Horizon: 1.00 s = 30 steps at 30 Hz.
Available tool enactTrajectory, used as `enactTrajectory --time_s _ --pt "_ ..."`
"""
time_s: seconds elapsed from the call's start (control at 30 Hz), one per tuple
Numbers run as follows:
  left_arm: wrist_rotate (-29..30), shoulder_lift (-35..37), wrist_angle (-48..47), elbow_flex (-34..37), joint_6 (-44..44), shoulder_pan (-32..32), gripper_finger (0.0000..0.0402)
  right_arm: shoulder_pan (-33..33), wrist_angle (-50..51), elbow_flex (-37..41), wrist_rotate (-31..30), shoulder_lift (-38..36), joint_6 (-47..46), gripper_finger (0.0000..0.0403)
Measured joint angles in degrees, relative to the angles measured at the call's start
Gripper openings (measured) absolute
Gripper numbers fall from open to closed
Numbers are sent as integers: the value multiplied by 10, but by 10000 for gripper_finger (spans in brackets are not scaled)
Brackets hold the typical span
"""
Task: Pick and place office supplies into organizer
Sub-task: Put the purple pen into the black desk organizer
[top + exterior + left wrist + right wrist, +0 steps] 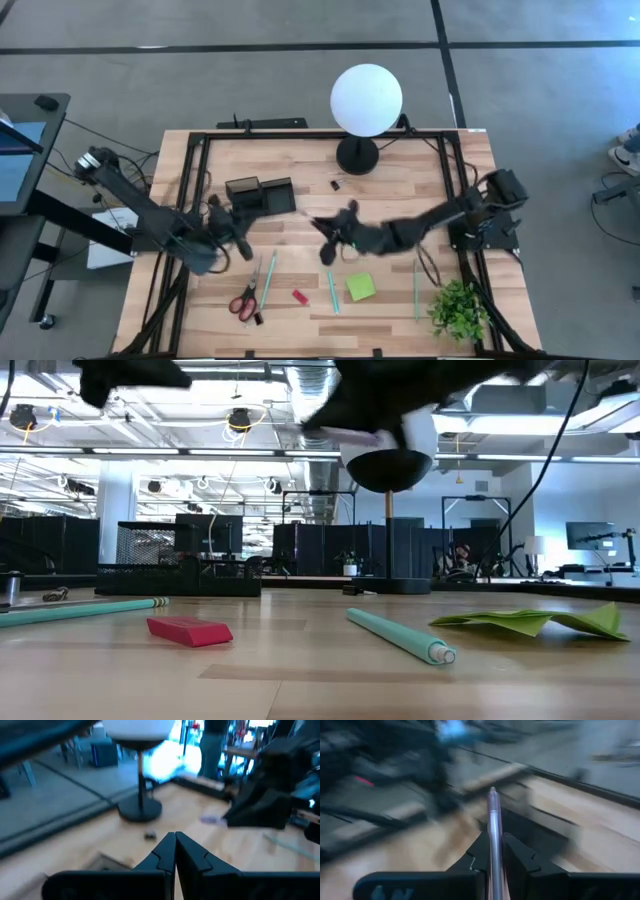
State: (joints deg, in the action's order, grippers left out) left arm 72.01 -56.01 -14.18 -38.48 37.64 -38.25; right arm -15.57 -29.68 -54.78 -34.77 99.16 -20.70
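The black organizer (pixel 262 194) stands at the table's middle left, also seen far off in the low view (pixel 180 574). Just near of it, my left gripper (pixel 233 228) is shut and holds nothing; the left wrist view shows its fingers (pixel 175 842) closed together. My right gripper (pixel 330 238) hovers over the table's middle, shut on a thin pinkish pen (pixel 493 825). On the near part of the table lie red-handled scissors (pixel 245 301), a red piece (pixel 299 296), teal pens (pixel 333 291), and a lime-green sticky-note pad (pixel 361 287). My right gripper pinches the pinkish pen's shaft (pixel 495 862) between its two fingers (pixel 517 857). The pen lies along the fingers, not across them, and its free end (pixel 492 795) sticks out well past the fingertips. It is lifted clear of the table, roughly level.
A white globe lamp (pixel 366 98) on a round black base (pixel 357 157) stands at the far middle, with a small black clip (pixel 337 184) near it. A green plant (pixel 460 310) sits at the near right corner. Another teal pen (pixel 416 285) lies beside it.
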Motion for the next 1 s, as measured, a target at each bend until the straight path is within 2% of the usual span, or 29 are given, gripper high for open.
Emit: enactTrajectory --time_s 0.1,0.23,0.37,0.5,0.63,0.8,0.9,1.0 --pt "28 67 0 0 -71 -11 0 60 -65 -19 125 18 -22 25" --pt "39 141 0 0 -140 -19 0 120 -68 -98 210 74 -43 24" --pt "32 181 -5 0 -186 -20 0 144 -67 -224 282 161 -2 26" --pt "25 202 -3 0 -228 -25 0 150 -70 -357 278 244 76 25" --pt "84 223 16 0 -283 -46 0 164 -117 -461 257 325 118 27" --pt "176 240 77 0 -386 -81 0 191 -218 -536 257 421 121 25" --pt "181 239 103 0 -425 -89 0 209 -274 -572 257 475 122 24" --pt "181 234 107 0 -431 -92 0 225 -273 -613 257 513 106 26"
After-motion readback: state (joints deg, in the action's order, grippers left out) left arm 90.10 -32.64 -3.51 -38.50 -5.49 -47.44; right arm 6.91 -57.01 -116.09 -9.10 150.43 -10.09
